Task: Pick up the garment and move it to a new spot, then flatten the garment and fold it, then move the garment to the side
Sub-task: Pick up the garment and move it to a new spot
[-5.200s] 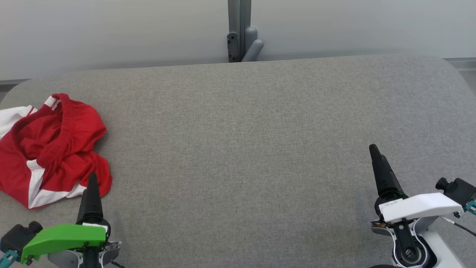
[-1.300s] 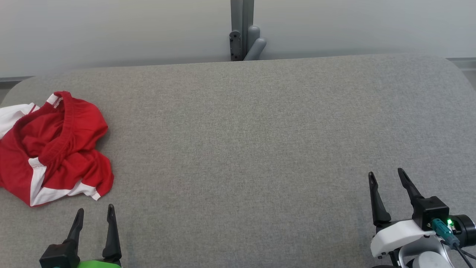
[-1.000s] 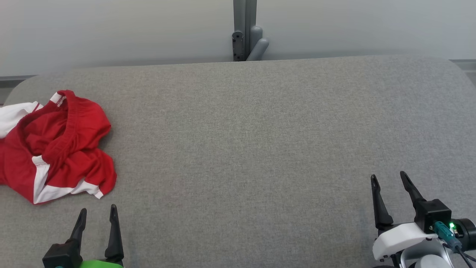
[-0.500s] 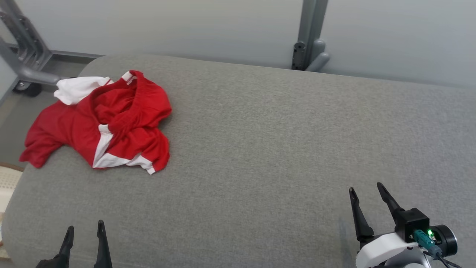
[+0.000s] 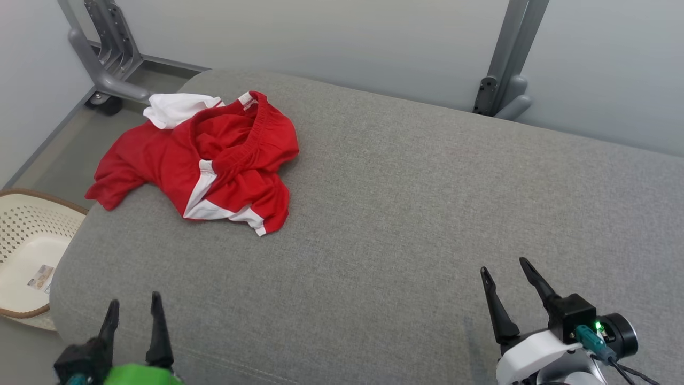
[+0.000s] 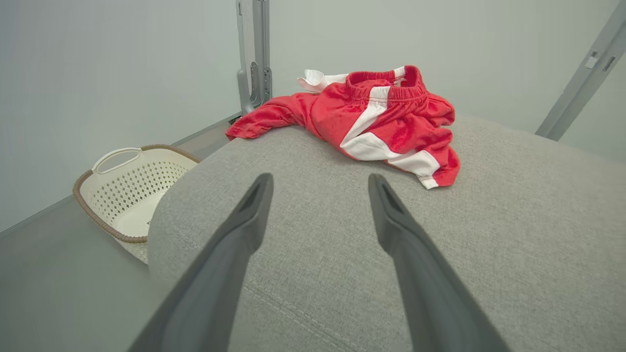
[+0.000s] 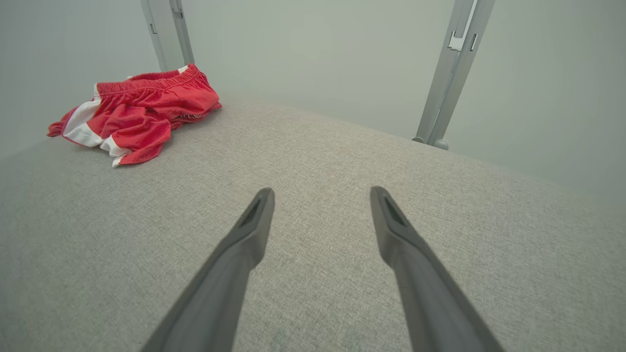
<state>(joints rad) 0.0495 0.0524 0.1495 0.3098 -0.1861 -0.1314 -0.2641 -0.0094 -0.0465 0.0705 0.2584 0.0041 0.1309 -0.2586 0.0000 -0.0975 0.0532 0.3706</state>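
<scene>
The garment (image 5: pixel 214 155) is a crumpled pair of red shorts with white panels, lying at the far left end of the grey padded table (image 5: pixel 417 214), one leg hanging over the table's left edge. My left gripper (image 5: pixel 133 305) is open near the front left corner, well short of the garment (image 6: pixel 381 117). Over the front right part of the table, my right gripper (image 5: pixel 505 272) stands open and empty, far from the garment (image 7: pixel 137 112). In each wrist view the left gripper (image 6: pixel 320 183) and right gripper (image 7: pixel 320 195) show spread fingers with only bare table between them.
A cream perforated basket (image 5: pixel 26 251) with a brown rim stands on the floor left of the table, also seen from the left wrist as the basket (image 6: pixel 127 181). Grey metal frame posts (image 5: pixel 507 59) rise behind the table against a pale wall; another frame (image 5: pixel 107 53) stands at the far left.
The head camera has turned left, so the whole picture has shifted right and the basket and table's left end have come into view. The garment lies as before; both grippers stay open.
</scene>
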